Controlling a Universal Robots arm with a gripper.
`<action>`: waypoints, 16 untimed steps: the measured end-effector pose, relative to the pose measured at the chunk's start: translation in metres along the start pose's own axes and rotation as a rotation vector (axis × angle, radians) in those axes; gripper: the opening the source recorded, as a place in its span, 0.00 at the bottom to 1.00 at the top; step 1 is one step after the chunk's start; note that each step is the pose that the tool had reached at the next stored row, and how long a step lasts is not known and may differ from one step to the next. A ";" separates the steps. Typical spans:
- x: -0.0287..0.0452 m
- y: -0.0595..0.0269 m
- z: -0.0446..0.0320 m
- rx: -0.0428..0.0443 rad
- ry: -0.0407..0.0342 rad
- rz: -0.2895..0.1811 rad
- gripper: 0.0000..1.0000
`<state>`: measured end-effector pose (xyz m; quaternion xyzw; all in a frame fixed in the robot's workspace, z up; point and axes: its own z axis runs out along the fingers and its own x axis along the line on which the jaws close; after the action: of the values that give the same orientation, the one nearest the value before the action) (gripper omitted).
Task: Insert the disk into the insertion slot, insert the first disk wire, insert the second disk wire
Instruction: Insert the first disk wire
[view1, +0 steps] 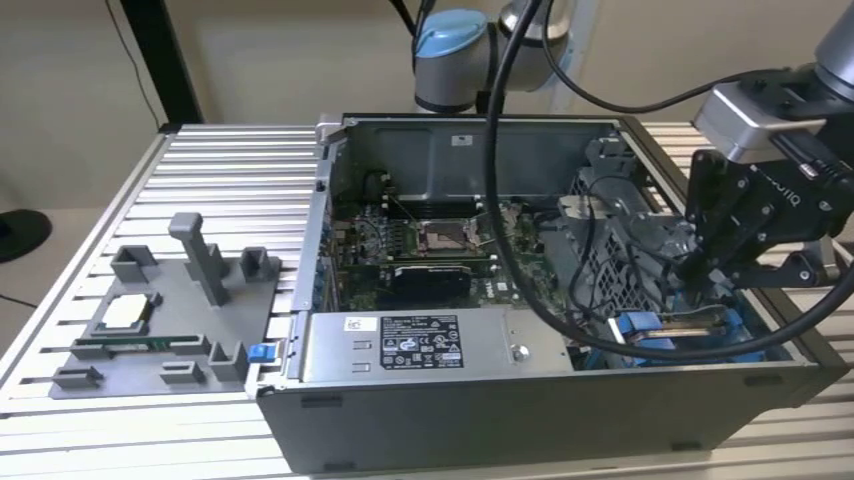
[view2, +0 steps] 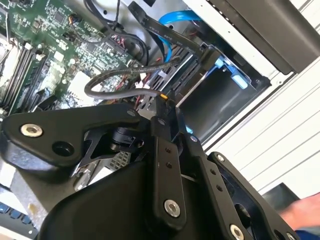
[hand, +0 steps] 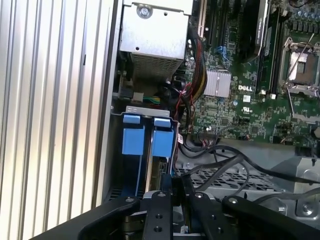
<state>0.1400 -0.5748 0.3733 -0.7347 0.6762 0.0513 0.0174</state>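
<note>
Blue rails of the slot (view1: 663, 333) showed at the exterior view's lower right. The hand (hand: 173, 182), pressed together, hung at it. Disk maybe in; wires (view2: 120, 92) looked loose.

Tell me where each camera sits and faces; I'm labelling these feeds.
Exterior view: off the arm, above the open case, looking down into it; arm and end effector show.
First wrist view: on the wrist, facing slot and motherboard; end effector shows.
Second wrist view: on the wrist, facing slot and cables; end effector shows.
All share the end effector and slot.
</note>
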 end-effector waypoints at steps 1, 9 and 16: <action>0.0001 -0.0011 0.0004 -0.0027 -0.0003 0.001 0.00; 0.0012 -0.0098 0.0036 -0.0238 -0.0022 0.007 0.00; 0.0021 -0.0171 0.0062 -0.0425 -0.0039 0.013 0.00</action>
<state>0.1569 -0.5748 0.3662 -0.7305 0.6796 0.0672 0.0028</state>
